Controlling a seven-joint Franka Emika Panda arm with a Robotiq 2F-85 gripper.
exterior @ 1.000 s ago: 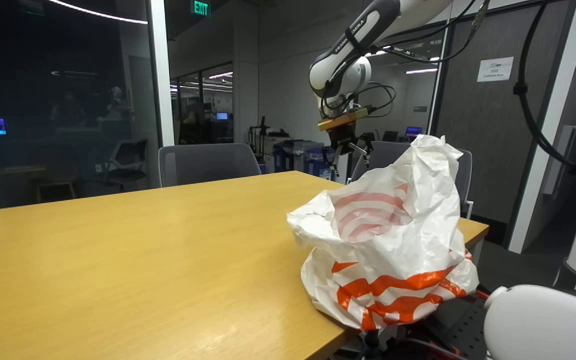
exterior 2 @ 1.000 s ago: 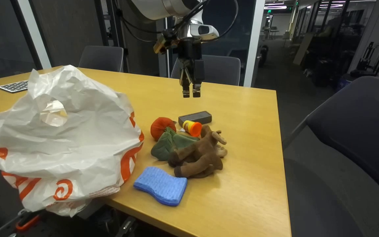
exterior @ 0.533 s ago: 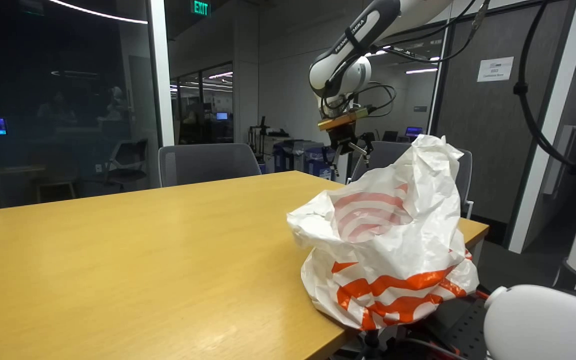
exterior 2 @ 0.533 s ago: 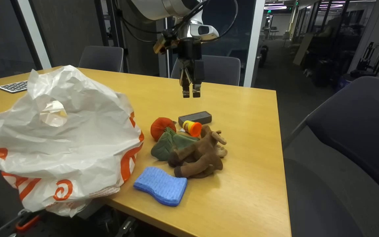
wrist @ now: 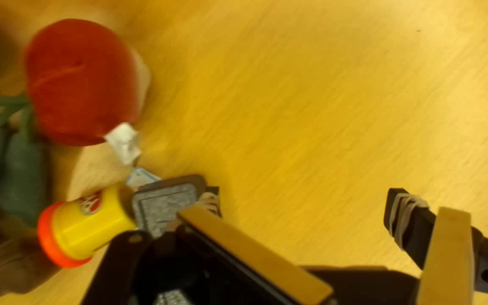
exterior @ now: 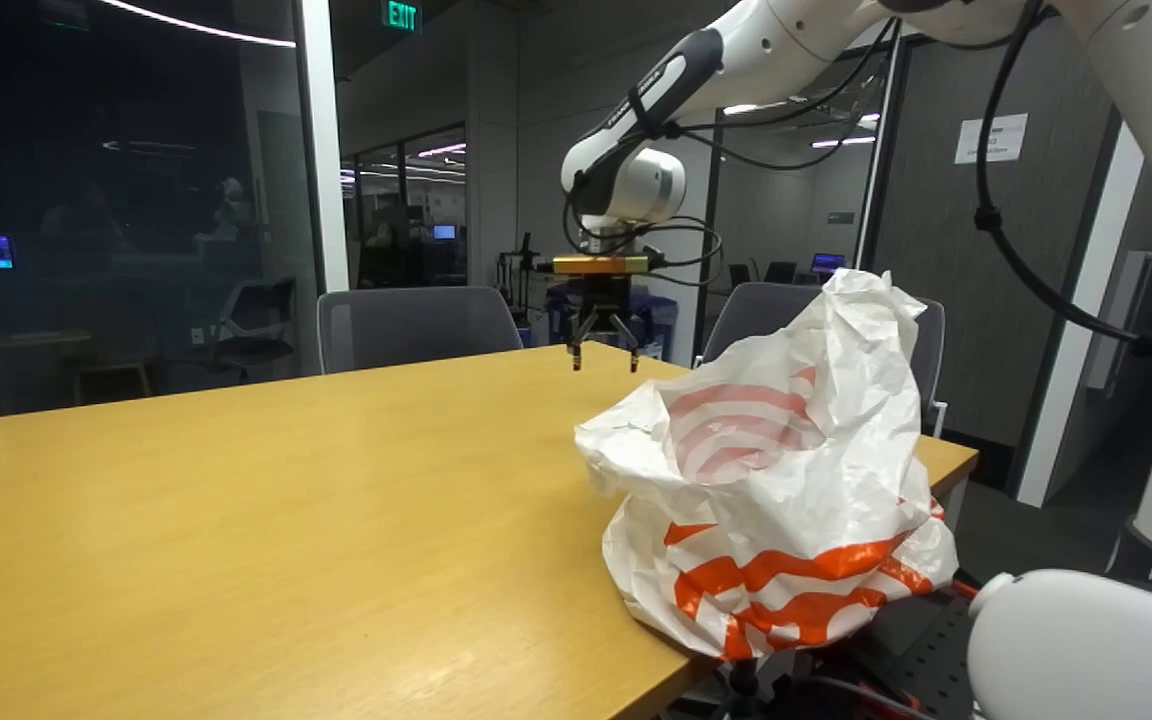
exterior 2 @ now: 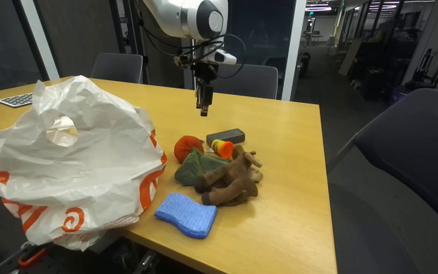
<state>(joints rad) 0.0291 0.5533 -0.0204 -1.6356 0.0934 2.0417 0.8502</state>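
grey eraser (exterior 2: 226, 135) is laid on tbl (exterior 2: 291, 160), w/ yellow tub (exterior 2: 219, 146) just beside it & red plush (exterior 2: 188, 147) nearby; gripper (wrist: 304, 194) is held above tbl nr eraser, jaws spread wide.

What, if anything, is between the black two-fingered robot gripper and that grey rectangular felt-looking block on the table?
Nothing visible: the gripper hangs open in the air, and the top of the grey block shows uncovered. The orange-lidded yellow cylindrical tub lies close beside the block, not over it.
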